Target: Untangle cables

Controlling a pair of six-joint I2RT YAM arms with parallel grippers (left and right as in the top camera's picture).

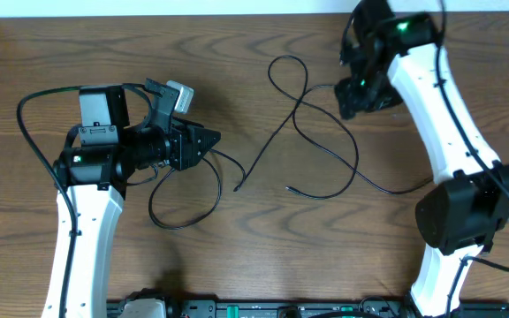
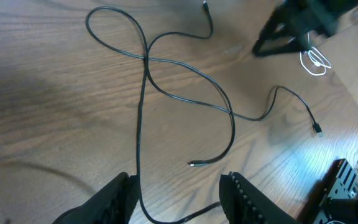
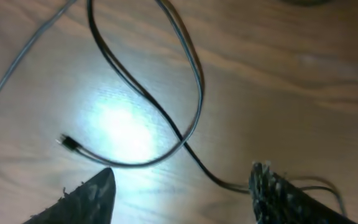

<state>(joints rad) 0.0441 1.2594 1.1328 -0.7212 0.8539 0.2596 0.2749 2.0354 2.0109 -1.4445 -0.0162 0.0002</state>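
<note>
Black cords (image 2: pixel 146 58): thin, matte, small plug ends; looped and crossed mid-worktop (image 1: pixel 237 53).
Handling: likely light, limp, slippery; prone to dragging neighbours.
Hold: probably near a free plug end, clear of the crossing.
Left pincer (image 2: pixel 179 202): agape, strand far below, ungripped.
Right pincer (image 3: pixel 182 199): agape, gripping nothing.

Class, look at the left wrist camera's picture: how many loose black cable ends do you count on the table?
3. One cable end lies at the top edge, another low in the middle, and a third at the right. More may lie outside this view.
</note>
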